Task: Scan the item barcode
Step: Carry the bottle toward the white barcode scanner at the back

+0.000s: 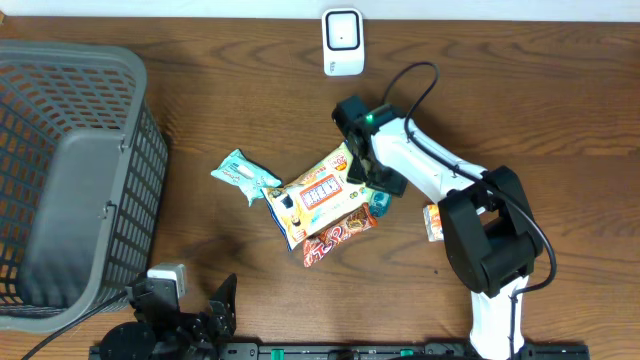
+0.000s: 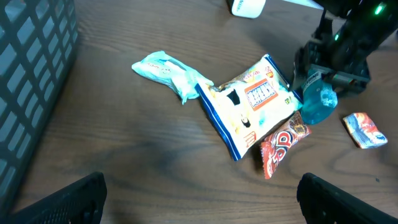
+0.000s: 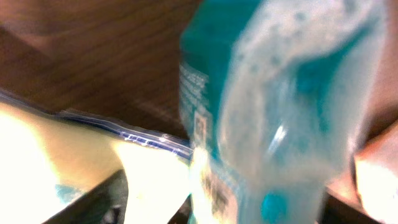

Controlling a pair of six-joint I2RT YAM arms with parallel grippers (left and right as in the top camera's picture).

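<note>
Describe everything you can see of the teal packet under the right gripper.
The teal packet is small and glossy, plastic-looking, teal with pale blotches and white fine print. The right wrist view shows a printed patch along one edge, too blurred to read. It sits directly below the right gripper, seemingly against the right edge of the yellow-and-white snack bag and just above the red wrapper. Whether the fingers grip it cannot be told.
</note>
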